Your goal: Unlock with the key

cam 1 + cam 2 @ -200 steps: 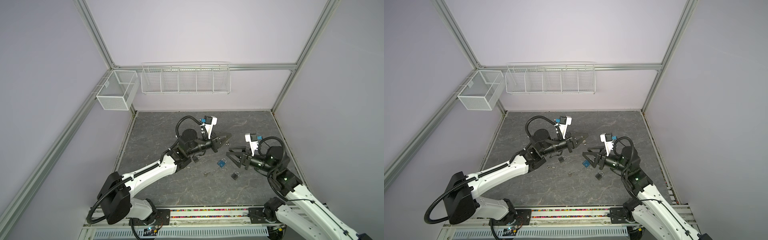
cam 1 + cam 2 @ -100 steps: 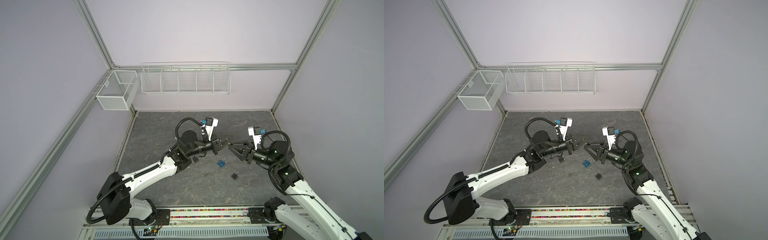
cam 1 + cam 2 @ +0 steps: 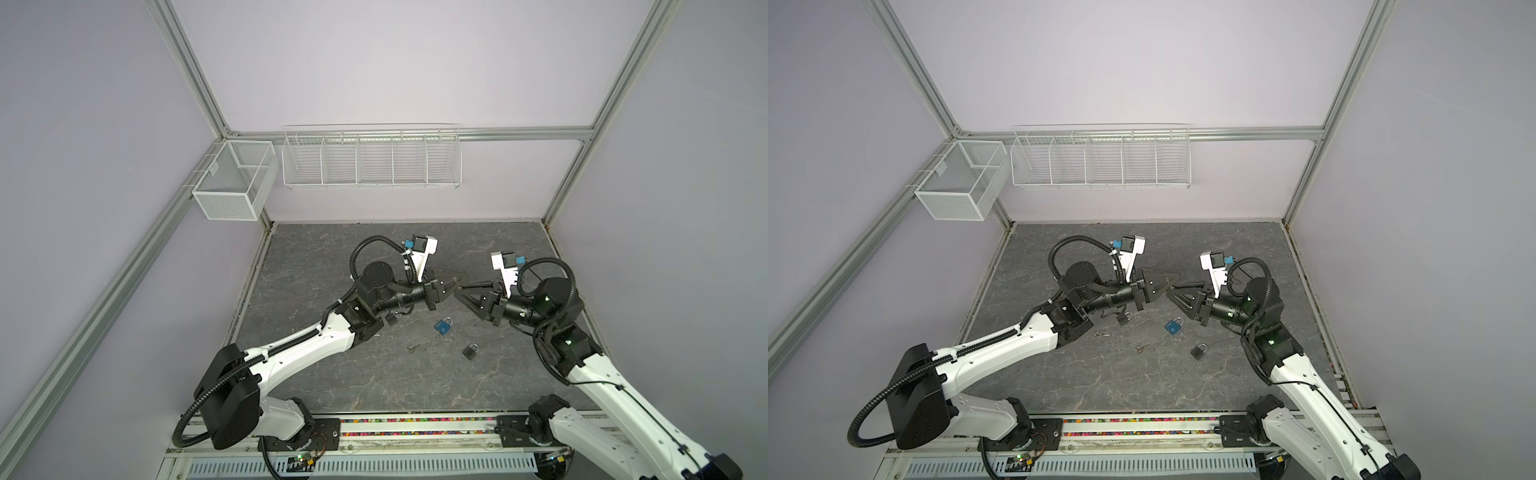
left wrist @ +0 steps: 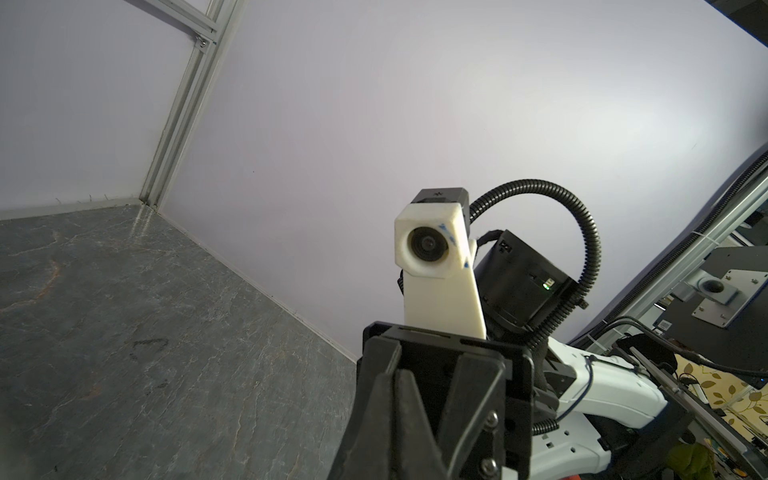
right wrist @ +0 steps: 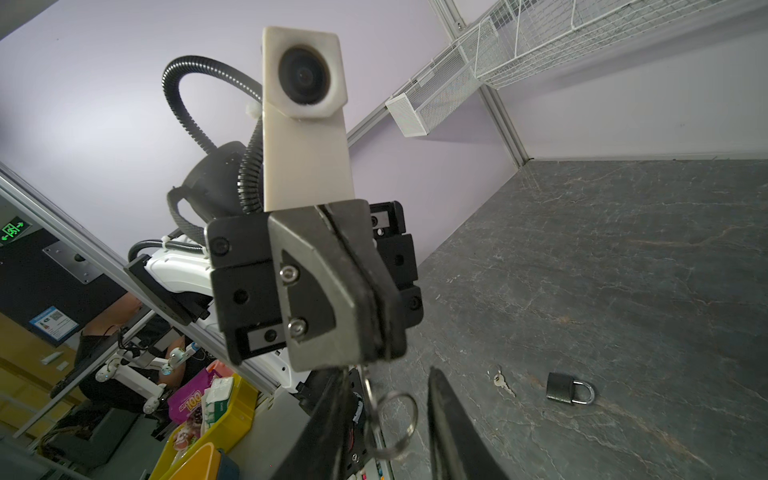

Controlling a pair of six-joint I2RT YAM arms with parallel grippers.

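**benchwatcher:** The right gripper (image 3: 460, 291) is rising a little in mid-air. A second ago it was hanging wide open a little lower in the air. Now it's sitting nose to nose with the left gripper (image 3: 456, 281) in mid-air, and its jaws are narrowing. The left arm is barely shifting.

**lockfan:** So is anything actually getting unlocked?

**benchwatcher:** Nope, I'd say it's early days. The left gripper is clenching the key (image 5: 366, 377), with the key ring (image 5: 414, 419) dangling under it. The right gripper's jaws are standing apart on either side of that ring and aren't pinching anything yet. To me it looks like a handover or regrip is going on. The blue padlock and the dark padlock (image 3: 470, 352) are both lying on the desk below the grippers. Nothing is holding them, and no key is sitting in a keyhole. So grabbing a lock, inserting and turning are all still waiting.

**lockfan:** Which camera is showing the key?

**benchwatcher:** Only the right wrist view. In both top views the grippers are just meeting tip to tip and the key is too small to make out. Those views are showing the padlocks though, plus a loose key (image 3: 412, 348) on the desk. The left wrist view is staring at the other arm's camera mount (image 4: 432, 249) and bare desk, with no key or lock in it.
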